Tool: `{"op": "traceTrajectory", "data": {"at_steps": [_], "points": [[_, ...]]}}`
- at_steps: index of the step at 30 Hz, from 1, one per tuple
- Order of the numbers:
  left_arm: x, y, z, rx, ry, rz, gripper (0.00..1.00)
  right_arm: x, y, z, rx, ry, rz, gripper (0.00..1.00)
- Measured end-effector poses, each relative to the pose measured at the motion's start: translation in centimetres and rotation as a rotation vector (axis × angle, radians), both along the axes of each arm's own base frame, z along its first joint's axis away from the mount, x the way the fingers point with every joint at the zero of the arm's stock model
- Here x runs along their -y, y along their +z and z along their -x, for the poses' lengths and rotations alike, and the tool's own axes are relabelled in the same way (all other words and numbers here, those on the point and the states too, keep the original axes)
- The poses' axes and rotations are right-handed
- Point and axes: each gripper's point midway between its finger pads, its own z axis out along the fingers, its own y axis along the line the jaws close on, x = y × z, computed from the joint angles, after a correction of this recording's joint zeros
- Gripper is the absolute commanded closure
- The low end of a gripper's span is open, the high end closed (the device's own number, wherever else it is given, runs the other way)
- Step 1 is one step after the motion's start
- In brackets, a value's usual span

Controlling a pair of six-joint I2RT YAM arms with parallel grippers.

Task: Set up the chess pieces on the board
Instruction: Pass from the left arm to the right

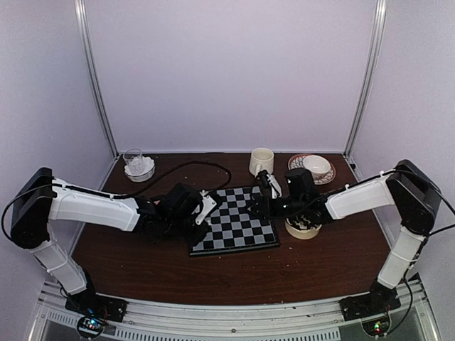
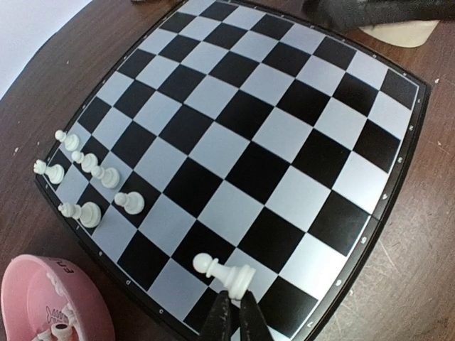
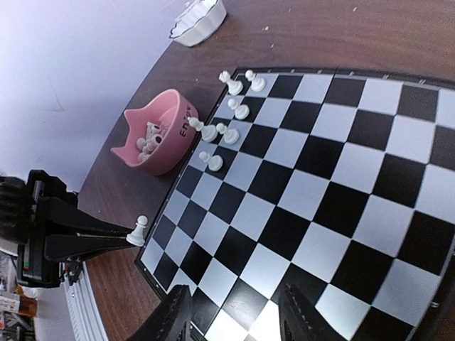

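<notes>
The board (image 1: pixel 238 224) lies flat mid-table, its checks black and pale grey. My left gripper (image 2: pixel 235 294) is shut on the base of a white pawn (image 2: pixel 226 272), which lies tilted just above a square by the board's near edge. In the right wrist view that pawn (image 3: pixel 138 230) hangs at the board's rim, in the left gripper (image 3: pixel 122 237). Several white chess pieces (image 2: pixel 91 174) stand in one corner of the board. My right gripper (image 3: pixel 238 314) hovers open over the board (image 3: pixel 313 185) with nothing between its fingers. No black pieces show on the board.
A pink bowl (image 3: pixel 160 135) holding more white pieces sits beside the board's corner. A white fluted dish (image 1: pixel 139 168) stands back left. Back right are a cream mug (image 1: pixel 261 161) and a bowl on a patterned plate (image 1: pixel 313 168). A cream bowl (image 1: pixel 303 229) sits under the right arm.
</notes>
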Motion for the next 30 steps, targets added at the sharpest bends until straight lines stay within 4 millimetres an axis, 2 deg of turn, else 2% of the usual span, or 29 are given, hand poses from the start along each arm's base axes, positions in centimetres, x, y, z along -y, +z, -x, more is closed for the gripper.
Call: {"op": "traceTrajectory", "data": {"at_steps": [5,8,22,30], "points": [[1.9,0.6,0.8,0.056,-0.072,0.018,0.93,-2.1,-2.8,1.3,-0.166,0.085,-0.079,0.59],[2.9,1.0,1.5,0.086,-0.116,0.028,0.93,-2.9,-3.2,1.7,-0.233,0.113,-0.128,0.59],[4.3,1.1,2.5,0.149,-0.193,0.006,0.93,-6.2,0.5,3.3,-0.276,0.244,-0.244,0.56],[4.0,0.7,2.2,0.169,-0.184,-0.029,0.94,-7.0,0.0,4.3,-0.313,0.284,-0.233,0.56]]}}
